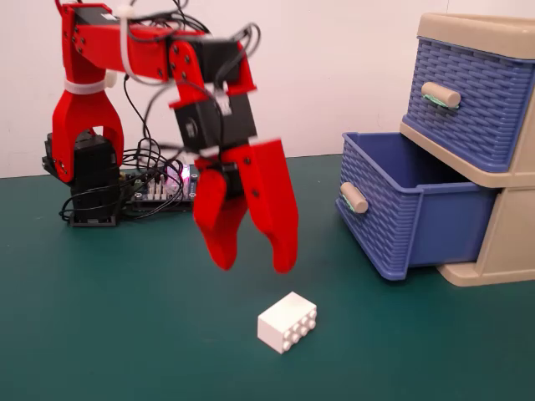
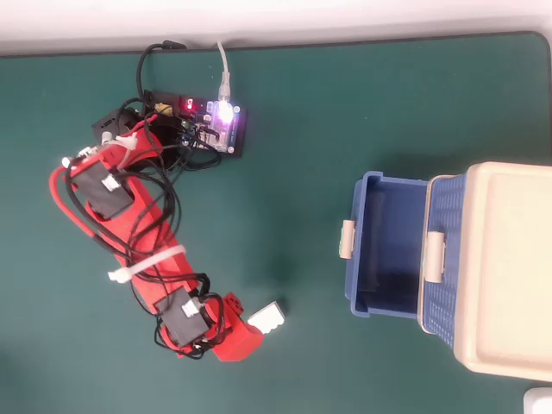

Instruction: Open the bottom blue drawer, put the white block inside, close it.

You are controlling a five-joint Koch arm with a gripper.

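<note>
The white block (image 1: 287, 323) lies on the green table, studs facing front right; it also shows in the overhead view (image 2: 269, 316). My red gripper (image 1: 255, 266) hangs open and empty just above and slightly left of it, not touching; in the overhead view my gripper (image 2: 241, 324) sits right next to the block. The bottom blue drawer (image 1: 418, 225) is pulled out and looks empty, with its beige handle toward the arm. From overhead the drawer (image 2: 355, 285) stands open to the right of the block.
The upper blue drawer (image 1: 468, 92) is shut in the beige cabinet (image 1: 510, 251), at the right in the overhead view (image 2: 509, 267). A lit controller board (image 2: 216, 125) with cables sits to the right of the arm's base (image 1: 88, 180).
</note>
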